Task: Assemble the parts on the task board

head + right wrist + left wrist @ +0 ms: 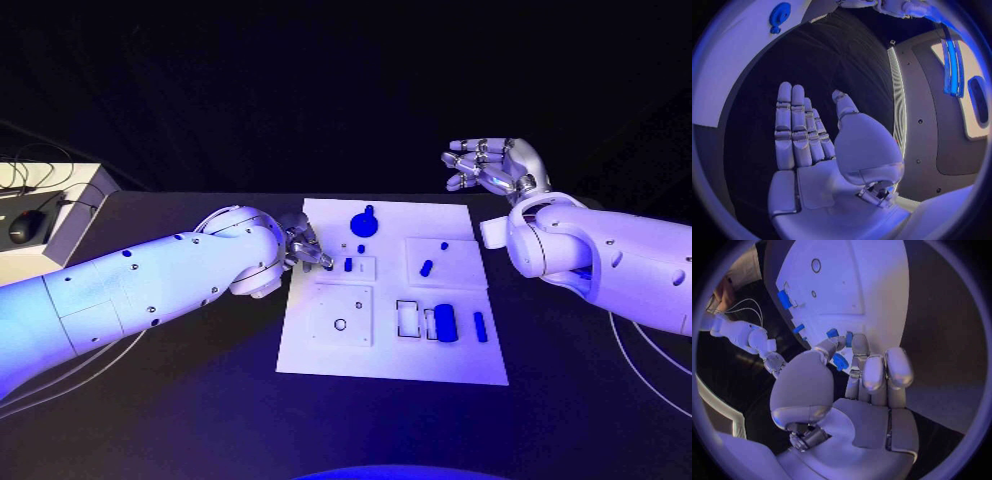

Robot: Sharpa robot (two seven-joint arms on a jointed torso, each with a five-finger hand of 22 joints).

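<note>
The small blue part (840, 361) sits pinched between my left hand's (856, 371) thumb and fingertips, over the left edge of the white task board (325, 355); I cannot tell which way its long axis runs. On the board, a blue bar (480, 326) and a wider blue block (444, 322) lie with their long axes running away from me, near the right edge; a round blue piece (365, 221) rests at the far side. I read no writing. My right hand (495, 166) hangs beyond the board's far right corner, part open, fingers a little bent and holding nothing.
</note>
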